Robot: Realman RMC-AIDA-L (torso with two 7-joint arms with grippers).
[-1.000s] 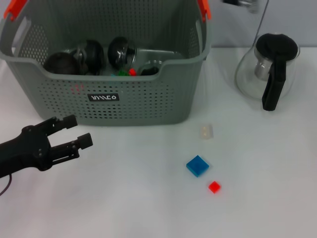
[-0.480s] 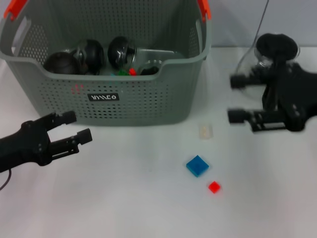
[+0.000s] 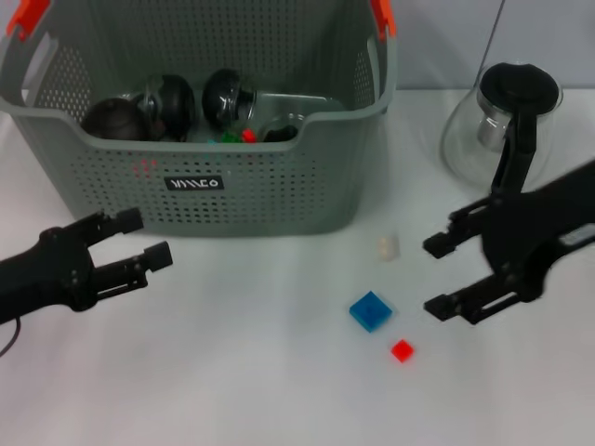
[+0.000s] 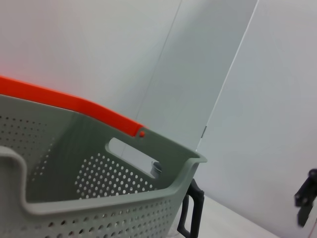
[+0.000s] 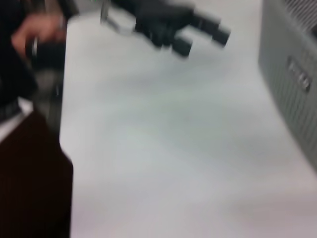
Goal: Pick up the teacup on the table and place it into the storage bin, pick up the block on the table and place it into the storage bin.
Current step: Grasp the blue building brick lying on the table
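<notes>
Since the picture half a second back, my right gripper [image 3: 444, 276] has dropped from beside the teapot toward the loose blocks; the left gripper [image 3: 139, 239] has barely shifted.

Storage bin [image 3: 200, 200]: the grey perforated basket at the back left of the table [image 3: 279, 390], label facing me. It already holds several dark rounded items and small red and green bits; I cannot tell from here whether a teacup is among them. No teacup stands on the open table.

Glass teapot [image 3: 507, 121]: back right, black lid and handle, well apart from the bin, not part of the task.

Right gripper: well above the table, jaws spread wide, empty. In the head view its lower fingertip shows just beside the blue block, its upper one near the pale block.

Left gripper: parked in front of the bin's left half, jaws apart, holding nothing. It also shows far off in the right wrist view.

Blue block [image 3: 371, 310]: lying flat on the table, to the front and right of the bin.

Pale translucent block [image 3: 388, 247]: near the bin's front right corner.

Red block [image 3: 402, 350]: smallest, just in front of the blue one.

Status, as I judge it: the block step is in approach only. Three blocks are left on the table; none is grasped.
</notes>
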